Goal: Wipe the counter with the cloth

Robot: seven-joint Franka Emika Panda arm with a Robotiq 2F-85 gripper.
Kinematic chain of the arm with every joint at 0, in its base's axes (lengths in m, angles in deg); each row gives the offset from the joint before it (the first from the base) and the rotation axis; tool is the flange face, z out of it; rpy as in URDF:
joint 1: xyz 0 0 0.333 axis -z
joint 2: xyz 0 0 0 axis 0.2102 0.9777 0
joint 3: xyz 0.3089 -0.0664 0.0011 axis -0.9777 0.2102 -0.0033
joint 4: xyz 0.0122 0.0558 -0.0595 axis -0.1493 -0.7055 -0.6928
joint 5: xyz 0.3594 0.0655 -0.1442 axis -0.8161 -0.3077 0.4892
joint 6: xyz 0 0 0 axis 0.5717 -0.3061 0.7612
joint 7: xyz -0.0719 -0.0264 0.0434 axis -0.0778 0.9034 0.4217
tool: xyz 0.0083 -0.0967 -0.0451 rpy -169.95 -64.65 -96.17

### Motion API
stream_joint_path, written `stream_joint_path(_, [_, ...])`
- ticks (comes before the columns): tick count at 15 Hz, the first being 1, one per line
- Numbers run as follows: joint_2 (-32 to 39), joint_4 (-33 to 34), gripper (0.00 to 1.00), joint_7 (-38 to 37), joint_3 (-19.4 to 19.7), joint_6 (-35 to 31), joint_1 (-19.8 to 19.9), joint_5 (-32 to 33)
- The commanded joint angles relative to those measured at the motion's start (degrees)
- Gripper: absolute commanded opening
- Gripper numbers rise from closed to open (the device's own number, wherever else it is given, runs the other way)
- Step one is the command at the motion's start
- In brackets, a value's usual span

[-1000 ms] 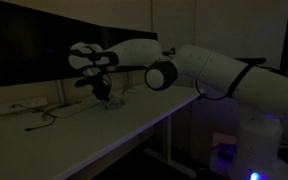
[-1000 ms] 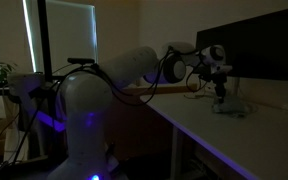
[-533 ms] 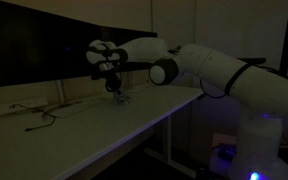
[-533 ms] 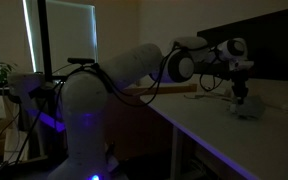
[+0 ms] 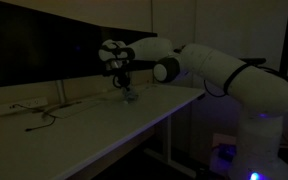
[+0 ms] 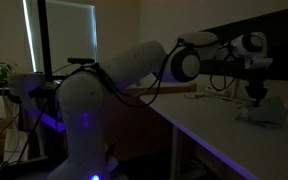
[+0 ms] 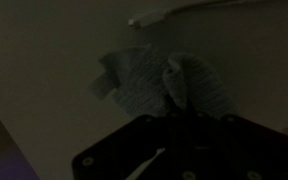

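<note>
The cloth (image 5: 130, 97), a small pale crumpled rag, hangs over the white surface (image 5: 94, 125) close to its back edge, just beneath the dark monitors (image 5: 44, 50). In both exterior views it sits further along that edge than a second ago, and further from the thin cables (image 5: 39, 118) lying toward the other end. In the wrist view the cloth (image 7: 144, 85) hangs bunched from the fingers, with one fold drawn up. The gripper (image 5: 124, 86) stands over it, its fingers pressed together and pinching that raised fold. In an exterior view the gripper (image 6: 256, 96) holds a fold of the cloth (image 6: 266, 112) up above the surface (image 6: 214, 130). The shift suggests a wiping stroke is under way along the back strip. Most of the surface nearer the front edge appears not yet wiped.
</note>
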Motion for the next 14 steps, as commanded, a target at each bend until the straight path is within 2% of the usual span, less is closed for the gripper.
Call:
stream_joint_path(1, [-2.29, -2.25, 0.06, -3.02, -0.93, 1.38, 1.77, -2.25])
stream_joint_path(8, [-2.47, -1.73, 0.05, -3.38, -1.19, 0.95, 2.62, -3.39])
stream_joint_path(9, [-2.55, -1.57, 0.31, -3.11, -1.06, 0.74, 2.57, -3.22])
stream_joint_path(11, [-2.87, -1.5, 0.33, -2.55, -1.11, 0.76, 2.59, -3.24])
stream_joint_path(14, [-3.82, -1.12, 0.51, -2.03, -1.38, 0.74, 2.55, -3.37])
